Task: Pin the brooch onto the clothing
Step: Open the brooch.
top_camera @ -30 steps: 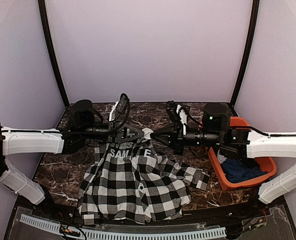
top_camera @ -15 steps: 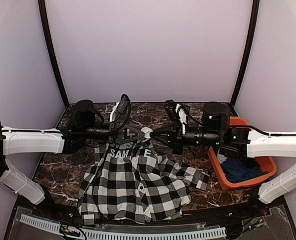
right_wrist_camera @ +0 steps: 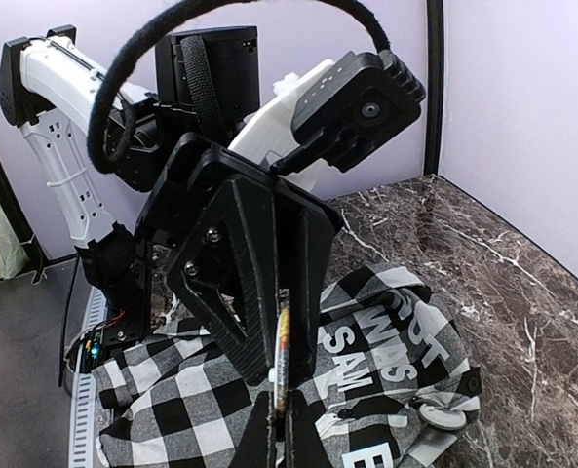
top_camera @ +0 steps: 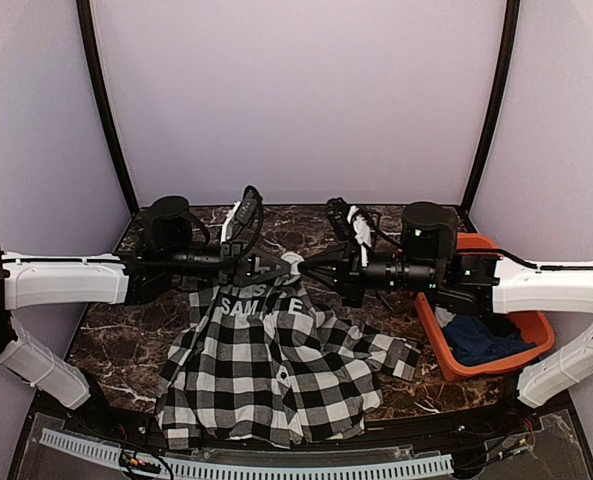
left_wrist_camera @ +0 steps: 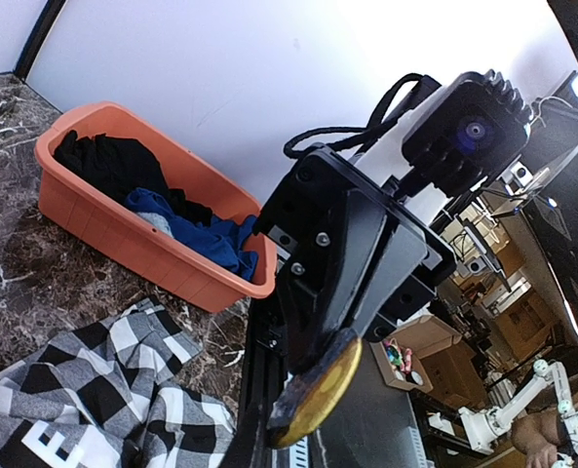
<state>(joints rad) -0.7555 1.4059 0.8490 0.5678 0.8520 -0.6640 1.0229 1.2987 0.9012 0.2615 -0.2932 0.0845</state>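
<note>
Top view: I see a dark marble table [top_camera: 126,330] and lilac walls [top_camera: 296,100]. The left gripper [top_camera: 281,268] and right gripper [top_camera: 312,268] meet tip to tip, with the checked shirt [top_camera: 266,370] at 6 o'clock from them.
Left wrist view: the right gripper clamps a gold brooch [left_wrist_camera: 318,390], with the shirt at 8 o'clock.
Right wrist view: I cannot tell the left gripper's grip.

Two white-shelled arms with black working ends.
Your left arm [top_camera: 61,282] and right arm [top_camera: 556,287] have white link covers and black cylindrical motors. The left end effector [top_camera: 274,268] and right end effector [top_camera: 309,268] are angular black plates with silver screw heads [left_wrist_camera: 316,238], under a braided black cable [right_wrist_camera: 123,60].
</note>
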